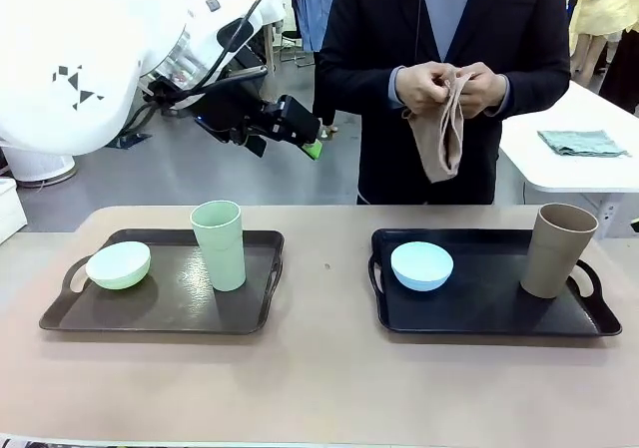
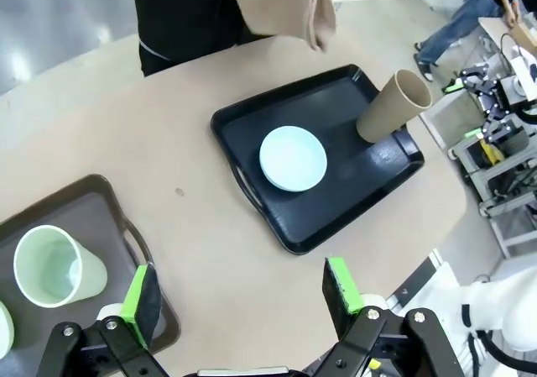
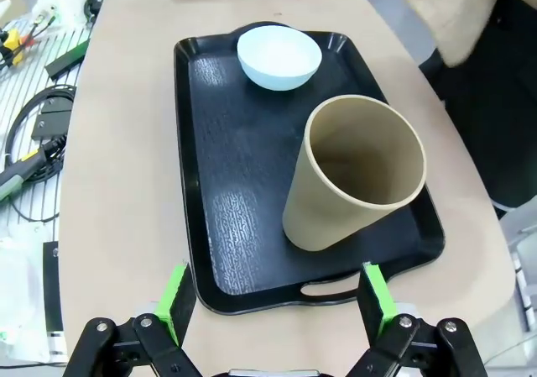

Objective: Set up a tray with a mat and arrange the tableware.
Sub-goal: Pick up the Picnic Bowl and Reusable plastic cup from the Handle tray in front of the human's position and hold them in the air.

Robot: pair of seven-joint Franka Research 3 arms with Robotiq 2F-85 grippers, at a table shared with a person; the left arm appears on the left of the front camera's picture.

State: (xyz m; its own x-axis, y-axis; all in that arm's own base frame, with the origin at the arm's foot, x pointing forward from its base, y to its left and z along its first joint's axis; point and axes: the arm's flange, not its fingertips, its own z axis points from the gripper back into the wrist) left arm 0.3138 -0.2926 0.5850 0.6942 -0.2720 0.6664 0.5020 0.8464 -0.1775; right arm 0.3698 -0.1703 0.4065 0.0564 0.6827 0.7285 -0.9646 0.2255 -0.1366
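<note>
Just ahead of the released right hand (image 3: 275,297) stands the brown cup (image 3: 357,175) on a black tray (image 3: 226,167)

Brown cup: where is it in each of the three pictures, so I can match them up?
Front view: brown cup stands at the right, on the right end of the black tray.
Left wrist view: upper right, on the same tray's upper-right end.
Right wrist view: centre, large and close, on the tray.
Shared landmark: the blue bowl on that tray.
</note>
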